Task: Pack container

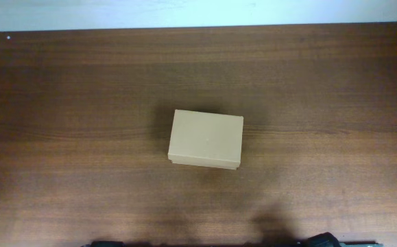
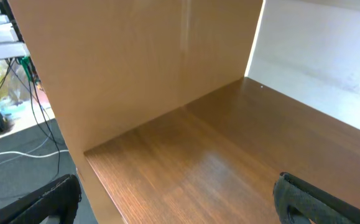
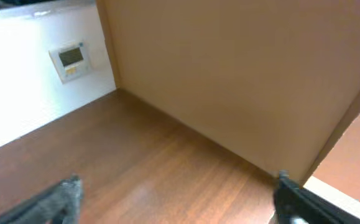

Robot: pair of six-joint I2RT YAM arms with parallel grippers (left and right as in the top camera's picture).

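The wooden table (image 1: 61, 82) fills the view, and the container (image 1: 206, 139) sits on it, lid apparently shut, well ahead of both grippers and between them. The left gripper (image 2: 176, 199) and right gripper (image 3: 180, 199) each gape wide, holding nothing.

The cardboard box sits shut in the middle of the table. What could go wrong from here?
The box has its lid flat, only a thin lip showing, so a hand might shove it across the smooth table rather than lift the flap. Neither the open left hand nor the open right hand has the box in its own camera view, so a reach could miss.
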